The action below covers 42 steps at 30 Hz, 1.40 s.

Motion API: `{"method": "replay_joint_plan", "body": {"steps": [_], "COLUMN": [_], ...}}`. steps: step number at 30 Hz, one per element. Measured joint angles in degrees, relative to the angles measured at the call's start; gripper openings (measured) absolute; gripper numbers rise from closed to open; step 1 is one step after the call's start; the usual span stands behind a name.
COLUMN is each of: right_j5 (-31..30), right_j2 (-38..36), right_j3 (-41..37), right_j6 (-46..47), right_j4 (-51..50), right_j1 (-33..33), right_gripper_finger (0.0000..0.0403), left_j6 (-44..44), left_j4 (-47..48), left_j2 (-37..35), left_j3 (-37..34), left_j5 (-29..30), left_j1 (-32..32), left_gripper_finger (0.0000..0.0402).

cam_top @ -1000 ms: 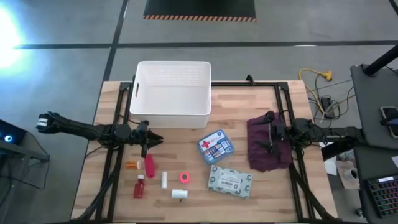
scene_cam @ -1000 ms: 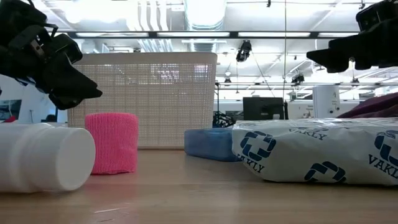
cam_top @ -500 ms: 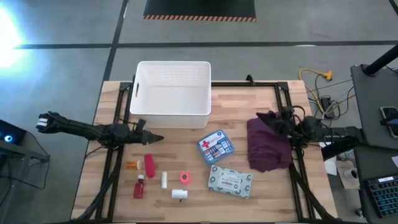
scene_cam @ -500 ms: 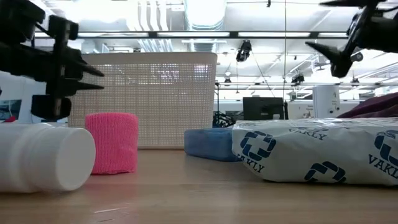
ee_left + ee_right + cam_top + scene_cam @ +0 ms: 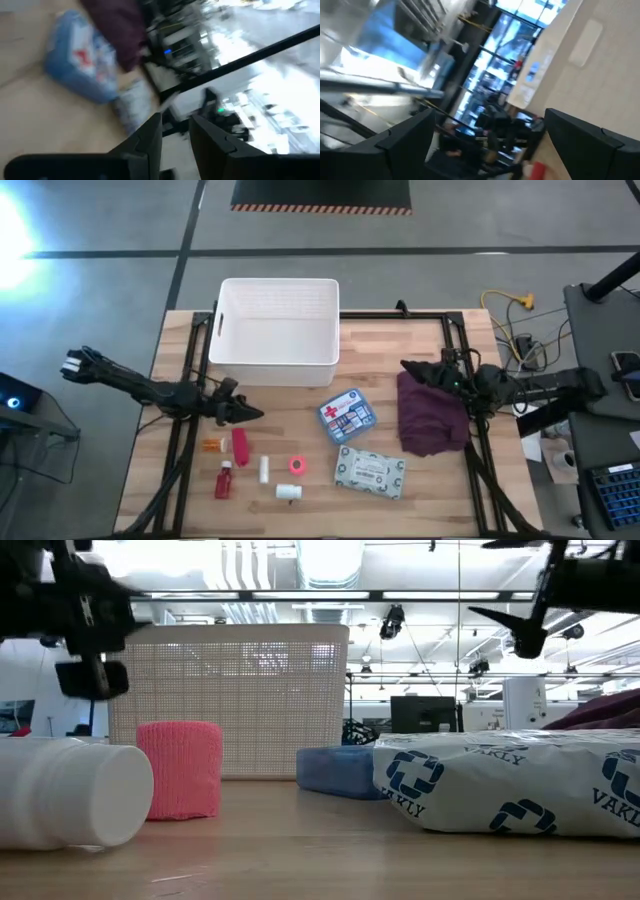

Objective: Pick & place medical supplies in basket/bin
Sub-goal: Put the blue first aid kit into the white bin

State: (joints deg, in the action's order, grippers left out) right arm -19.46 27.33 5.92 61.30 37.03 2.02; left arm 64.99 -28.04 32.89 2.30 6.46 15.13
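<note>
The white perforated basket (image 5: 278,330) stands at the table's far side. On the wood lie the blue-white box with a red cross (image 5: 346,413), the pale green wipes pack (image 5: 370,470), a pink roll (image 5: 296,466), a pink-red bottle (image 5: 240,445), an orange item (image 5: 212,445), a red bottle (image 5: 224,480), a white tube (image 5: 264,470) and a white bottle (image 5: 289,491). My left gripper (image 5: 250,413) hovers just far of the bottles, its fingers (image 5: 150,137) a narrow gap apart. My right gripper (image 5: 408,367) hangs wide open over the far edge of the maroon cloth (image 5: 432,415).
The maroon cloth lies right of the box and wipes pack, under my right arm. A black frame runs along the table's sides and far edge. Bare wood shows between basket and box. Cables and a desk stand beyond the right edge.
My left gripper has risen, turned about its wrist and shifted slightly right and toward the near edge. My right gripper has moved off the middle of the cloth toward the far edge and a little left, also turning. No item has moved.
</note>
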Motion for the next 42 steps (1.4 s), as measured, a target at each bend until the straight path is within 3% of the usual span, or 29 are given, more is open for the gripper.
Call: {"method": "replay_joint_plan", "body": {"steps": [6,12,15,19,22,27,31,37,42], "right_j5": [1.8,11.4,12.5,11.2,12.6,20.9,26.2,31.3,33.8], "right_j2": [9.6,17.1,20.3,25.2,28.8,33.8,38.5,44.3,48.1], "right_j3": [6.2,14.0,20.1,29.3,32.5,31.5,28.0,21.9,18.9], "right_j6": [-2.6,0.2,2.4,3.5,3.0,1.7,0.4,-1.1,-2.4], "right_j4": [-2.7,-6.9,-24.1,-59.7,-69.9,-64.9,-57.5,-40.7,-33.1], "right_j1": [0.1,0.1,0.1,0.1,0.0,-1.3,-3.6,-7.9,-12.3], "right_gripper_finger": [0.0364,0.0364,0.0364,0.0364,0.0364,0.0364,0.0364,0.0364,0.0364], "left_j6": [-2.1,-3.1,-1.3,-1.0,-1.0,0.9,6.4,10.4,12.9], "left_j4": [0.0,0.5,3.4,6.1,6.0,6.4,6.3,6.1,6.5], "left_j2": [9.3,23.3,31.7,41.9,46.0,49.6,52.7,58.1,63.0], "left_j3": [4.9,11.2,15.4,21.2,24.6,26.7,27.8,33.2,37.7], "left_j5": [0.7,0.7,0.5,-1.2,-2.0,-1.6,-1.6,0.9,4.2], "left_j1": [0.0,0.1,0.1,0.1,-0.3,-1.1,-2.3,-3.3,-5.1], "left_gripper_finger": [0.0081,0.0081,0.0084,0.0115,0.0159,0.0232,0.0267,0.0276,0.0276]}}
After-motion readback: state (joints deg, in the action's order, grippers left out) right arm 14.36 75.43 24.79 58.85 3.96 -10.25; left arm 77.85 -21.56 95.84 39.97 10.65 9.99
